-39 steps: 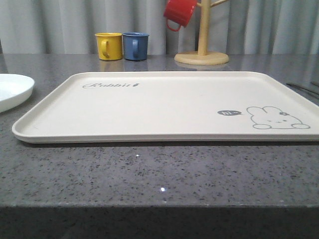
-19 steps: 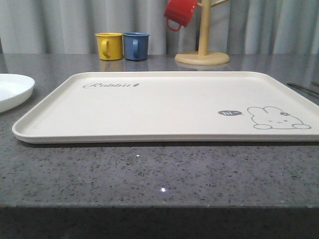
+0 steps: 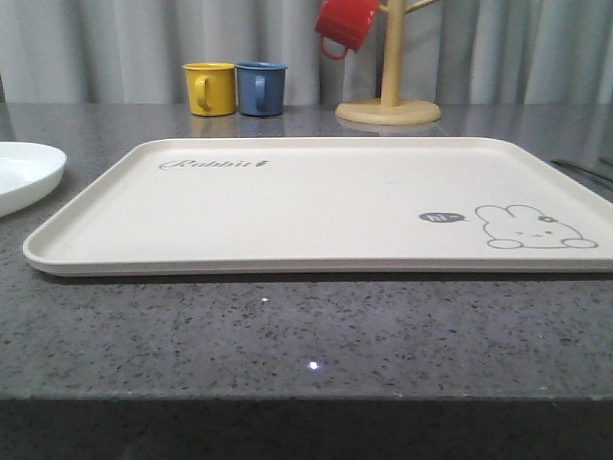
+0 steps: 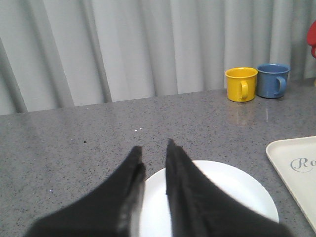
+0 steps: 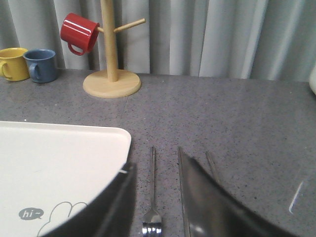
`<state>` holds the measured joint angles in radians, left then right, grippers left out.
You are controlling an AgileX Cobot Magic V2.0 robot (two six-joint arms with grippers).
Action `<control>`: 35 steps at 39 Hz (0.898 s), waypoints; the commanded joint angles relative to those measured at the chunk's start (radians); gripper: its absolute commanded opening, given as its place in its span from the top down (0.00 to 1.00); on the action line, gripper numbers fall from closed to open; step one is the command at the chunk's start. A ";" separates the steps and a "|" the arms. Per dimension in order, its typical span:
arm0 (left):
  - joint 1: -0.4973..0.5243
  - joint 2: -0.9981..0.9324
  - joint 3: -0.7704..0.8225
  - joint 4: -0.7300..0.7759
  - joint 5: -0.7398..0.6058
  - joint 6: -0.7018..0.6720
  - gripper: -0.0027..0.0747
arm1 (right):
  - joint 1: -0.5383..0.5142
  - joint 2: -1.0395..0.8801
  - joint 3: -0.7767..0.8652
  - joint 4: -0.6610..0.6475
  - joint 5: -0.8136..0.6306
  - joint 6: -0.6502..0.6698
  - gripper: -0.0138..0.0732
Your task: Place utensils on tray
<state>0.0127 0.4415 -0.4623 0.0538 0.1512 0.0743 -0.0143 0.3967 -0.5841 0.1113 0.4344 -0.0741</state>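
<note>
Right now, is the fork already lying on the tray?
No, the fork lies on the grey table beside the tray, which has nothing on it.

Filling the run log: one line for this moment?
tray bare | plate under left gripper, open | fork under right gripper, open

Left claw (image 4: 154,150) fingers slightly apart, narrow gap, holding nothing, angled down. Right claw (image 5: 154,182) fingers spread wide, holding nothing, angled down.
</note>
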 commanded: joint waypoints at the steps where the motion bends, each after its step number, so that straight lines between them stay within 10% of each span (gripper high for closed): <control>1: 0.000 0.012 -0.037 -0.003 -0.078 -0.007 0.44 | -0.004 0.014 -0.036 -0.013 -0.087 -0.007 0.23; 7: 0.000 0.012 -0.037 -0.017 -0.079 -0.007 0.06 | -0.004 0.014 -0.036 -0.013 -0.086 -0.007 0.09; 20: -0.044 0.105 -0.109 -0.029 -0.029 0.003 0.14 | -0.004 0.014 -0.036 -0.013 -0.083 -0.007 0.09; 35: -0.326 0.615 -0.580 -0.031 0.688 0.080 0.23 | -0.004 0.014 -0.036 -0.013 -0.083 -0.007 0.09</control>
<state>-0.2733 0.9649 -0.9200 0.0239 0.7166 0.1481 -0.0143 0.3967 -0.5832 0.1054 0.4344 -0.0741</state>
